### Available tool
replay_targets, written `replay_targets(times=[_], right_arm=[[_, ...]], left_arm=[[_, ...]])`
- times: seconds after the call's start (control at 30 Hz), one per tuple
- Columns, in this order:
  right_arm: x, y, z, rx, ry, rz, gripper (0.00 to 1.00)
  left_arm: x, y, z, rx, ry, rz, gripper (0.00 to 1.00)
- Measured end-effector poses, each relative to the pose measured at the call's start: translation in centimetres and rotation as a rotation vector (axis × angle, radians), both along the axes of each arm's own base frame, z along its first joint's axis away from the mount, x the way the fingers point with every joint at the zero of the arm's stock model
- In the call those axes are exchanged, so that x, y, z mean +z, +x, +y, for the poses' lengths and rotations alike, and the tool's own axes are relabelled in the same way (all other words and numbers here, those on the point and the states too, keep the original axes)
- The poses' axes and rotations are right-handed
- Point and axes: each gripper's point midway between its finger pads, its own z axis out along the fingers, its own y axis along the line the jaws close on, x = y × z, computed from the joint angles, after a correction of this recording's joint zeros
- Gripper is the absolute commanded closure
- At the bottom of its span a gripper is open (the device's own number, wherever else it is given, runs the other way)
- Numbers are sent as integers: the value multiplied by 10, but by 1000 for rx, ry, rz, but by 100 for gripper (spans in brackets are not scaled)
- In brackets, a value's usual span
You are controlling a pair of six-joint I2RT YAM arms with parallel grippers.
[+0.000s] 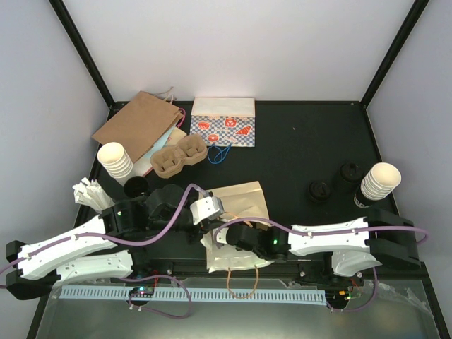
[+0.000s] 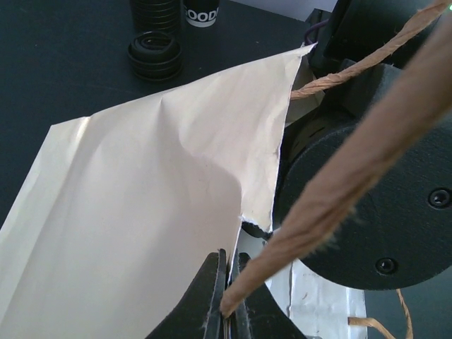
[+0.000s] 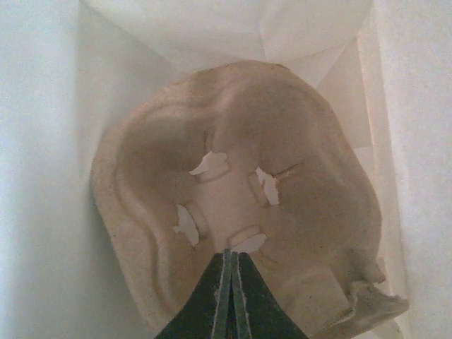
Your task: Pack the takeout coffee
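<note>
Top: three bags are lying on the bench (image 1: 296, 148). Brown bag (image 1: 138, 120) and patterned bag (image 1: 223, 121) are at the far edge, cream bag (image 1: 244, 199) at the near edge. Also two cup stacks (image 1: 115, 161), two lid piles (image 1: 318, 189) and one carrier (image 1: 180, 157). Takeout coffee (image 1: 134, 187) is sitting by the left edge, only its lid showing.
Left wrist: left claw (image 2: 229, 267) is clamping the cream bag's twisted handle (image 2: 353, 176).
Right wrist: right claw (image 3: 231, 254) is sitting closed inside the bag against a second carrier (image 3: 296, 176); grip unclear.

Bright, even overhead light leaves only soft shadows around the cream paper bag (image 1: 244, 200). Inside that bag the walls (image 3: 42, 176) wash out pale; beside it the twisted handle (image 2: 353, 176) is blurred.
</note>
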Motion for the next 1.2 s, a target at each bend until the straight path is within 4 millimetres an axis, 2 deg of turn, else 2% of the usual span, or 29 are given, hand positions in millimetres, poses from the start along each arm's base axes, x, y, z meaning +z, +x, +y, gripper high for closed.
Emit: replay_targets(times=[0.3, 0.93, 1.2], right_arm=[[-7, -3, -6, -4, -23, 29, 99], [-46, -10, -8, 6, -125, 89, 99], [-38, -11, -13, 6, -119, 92, 99]], left_arm=[[-1, -3, -2, -16, 0, 11, 99], [-10, -9, -10, -57, 11, 54, 98], [-9, -9, -15, -66, 2, 60, 98]])
